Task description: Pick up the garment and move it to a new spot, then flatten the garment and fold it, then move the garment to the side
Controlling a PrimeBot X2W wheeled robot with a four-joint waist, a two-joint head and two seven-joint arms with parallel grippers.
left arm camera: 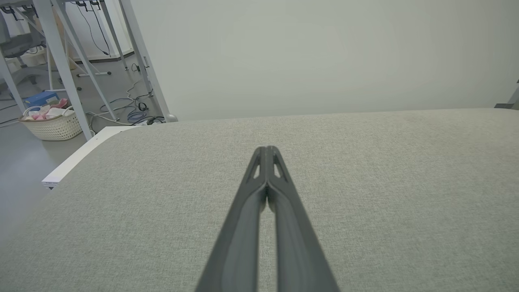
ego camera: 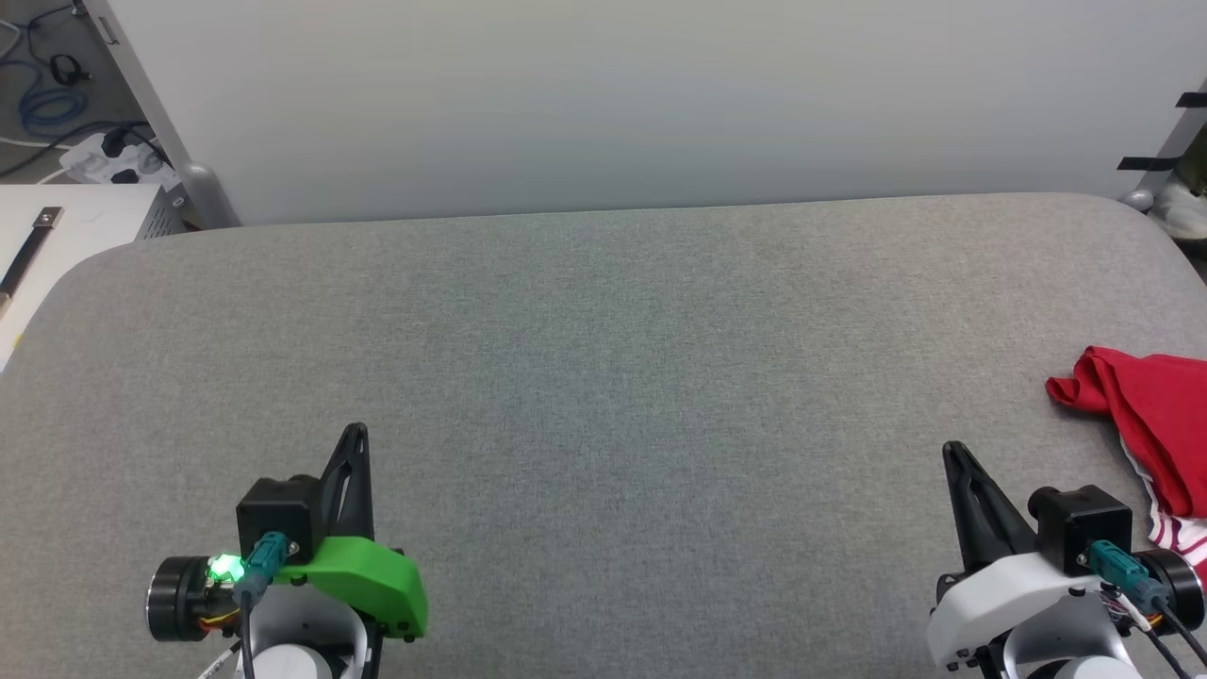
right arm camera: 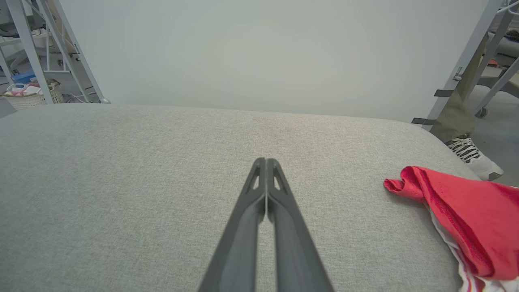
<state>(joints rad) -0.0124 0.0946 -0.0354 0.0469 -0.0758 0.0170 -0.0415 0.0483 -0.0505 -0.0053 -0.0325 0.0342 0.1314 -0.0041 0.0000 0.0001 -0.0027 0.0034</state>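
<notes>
The garment (ego camera: pixel 1158 429) is seen folded over, in layers, at the table's (ego camera: pixel 603 321) right edge, near the right gripper (ego camera: pixel 950 449), which like the left gripper (ego camera: pixel 355 430) is parked with fingers pressed together on nothing.

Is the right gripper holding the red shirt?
No, the right gripper is shut with nothing in it, and the shirt lies apart on its right.

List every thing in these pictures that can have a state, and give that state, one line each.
garment: folded over, in layers, lying at the right edge of the grey table.
left gripper: shut, holding nothing.
right gripper: shut, holding nothing, apart from the garment.
basket: holds pink and white items.
</notes>
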